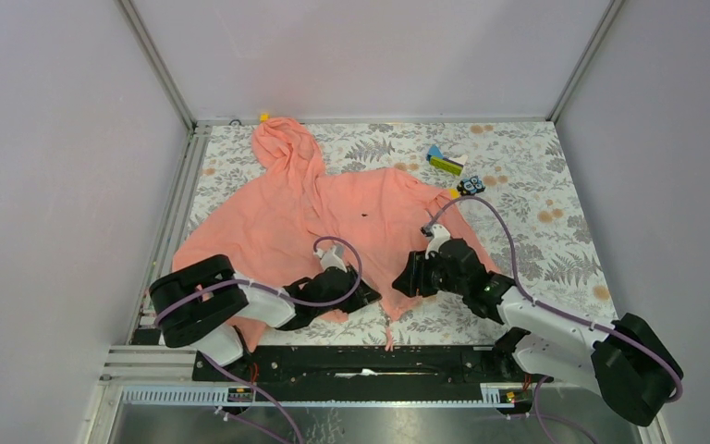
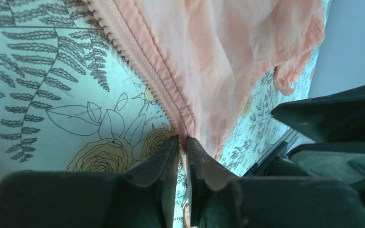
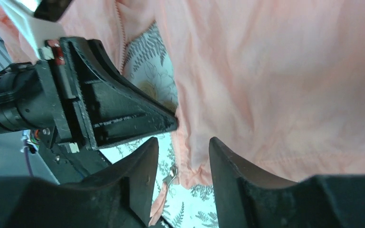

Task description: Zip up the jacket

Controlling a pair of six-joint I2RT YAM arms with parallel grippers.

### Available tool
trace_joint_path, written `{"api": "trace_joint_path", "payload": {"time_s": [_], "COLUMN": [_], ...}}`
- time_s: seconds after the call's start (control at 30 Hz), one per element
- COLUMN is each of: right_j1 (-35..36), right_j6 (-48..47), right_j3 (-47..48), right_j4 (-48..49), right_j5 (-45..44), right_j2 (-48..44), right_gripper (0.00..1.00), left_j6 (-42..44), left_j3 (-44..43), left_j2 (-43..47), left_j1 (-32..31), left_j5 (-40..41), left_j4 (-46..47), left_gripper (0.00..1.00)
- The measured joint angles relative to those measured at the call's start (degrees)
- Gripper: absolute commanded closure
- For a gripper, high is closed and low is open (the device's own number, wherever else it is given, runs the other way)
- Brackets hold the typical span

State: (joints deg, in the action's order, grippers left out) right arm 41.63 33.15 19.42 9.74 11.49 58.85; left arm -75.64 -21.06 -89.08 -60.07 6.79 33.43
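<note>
Fern-and-rose printed cloth covers the tabletop (image 1: 555, 250). On it the jacket (image 1: 333, 213), salmon-pink and thin, takes up most of the middle and the 9 o'clock side. It lies flat with its hood (image 1: 282, 143) toward 12 o'clock and its hem toward 6 o'clock, and one sleeve runs out toward 8 o'clock.

Both arms reach in from 6 o'clock and meet at the hem. The left gripper (image 1: 370, 298) sits on the front opening at the hem; its wrist view shows the fingers (image 2: 164, 161) drawn nearly together, with the lower end of the zipper tape (image 2: 138, 66) pinched between them and the teeth running away toward 11 o'clock. The right gripper (image 1: 405, 277) is just beside it at 3 o'clock. In its own wrist view its jaws stand apart over the other front panel's bottom edge, and the fabric shows in the gap without being clamped.

A blue and yellow-green block (image 1: 444, 162) lies on bare tabletop at 1 o'clock, with a small dark object (image 1: 471, 186) near it. A metal zipper pull (image 3: 172, 173) hangs below the hem. A tiny dark mark (image 1: 364, 215) sits on the chest.
</note>
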Motion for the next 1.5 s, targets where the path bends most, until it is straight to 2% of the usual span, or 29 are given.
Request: {"api": "trace_joint_path", "payload": {"time_s": [0.07, 0.17, 0.27, 0.47, 0.6, 0.73, 0.9, 1.03, 1.5], "right_j1": [0.0, 0.0, 0.0, 0.0, 0.0, 0.0, 0.0, 0.0, 0.0], "right_j6": [-3.5, -7.1, -8.5, -8.8, -8.5, -8.7, -9.0, -9.2, -9.1], "right_j3": [1.9, 4.2, 4.3, 1.2, -2.5, -3.3, -3.3, -3.8, -5.6], "right_j4": [-0.3, 0.1, 1.2, 8.8, 16.8, 19.5, 21.7, 22.8, 24.9], "right_j5": [0.1, -0.1, 0.1, 3.9, 10.7, 13.1, 13.7, 13.7, 15.7], "right_j2": [0.5, 1.6, 2.7, 7.1, 10.8, 11.4, 11.1, 10.1, 9.8], "right_gripper": [0.57, 0.52, 0.52, 0.36, 0.38, 0.41, 0.45, 0.42, 0.41], "left_j6": [1.4, 4.0, 6.3, 8.4, 9.2, 10.2, 11.6, 12.2, 13.6], "left_j3": [0.9, 1.0, 1.0, 2.1, 3.3, 3.1, 2.3, 2.0, -0.7], "left_j2": [-0.1, 0.8, 2.7, 7.8, 9.5, 10.3, 11.8, 13.3, 14.8], "left_j1": [0.0, -0.1, -0.1, -0.1, 0.0, 0.2, 1.0, 1.3, 2.9], "left_j5": [-0.2, -0.3, -0.4, -0.7, -2.3, -4.0, -4.7, -5.0, -7.2], "left_j4": [1.4, 1.6, 0.7, 1.4, 2.6, 2.3, -0.1, -1.4, -5.1], "left_gripper": [0.92, 1.0, 1.0, 1.0, 1.0, 1.0, 1.0, 1.0, 1.0]}}
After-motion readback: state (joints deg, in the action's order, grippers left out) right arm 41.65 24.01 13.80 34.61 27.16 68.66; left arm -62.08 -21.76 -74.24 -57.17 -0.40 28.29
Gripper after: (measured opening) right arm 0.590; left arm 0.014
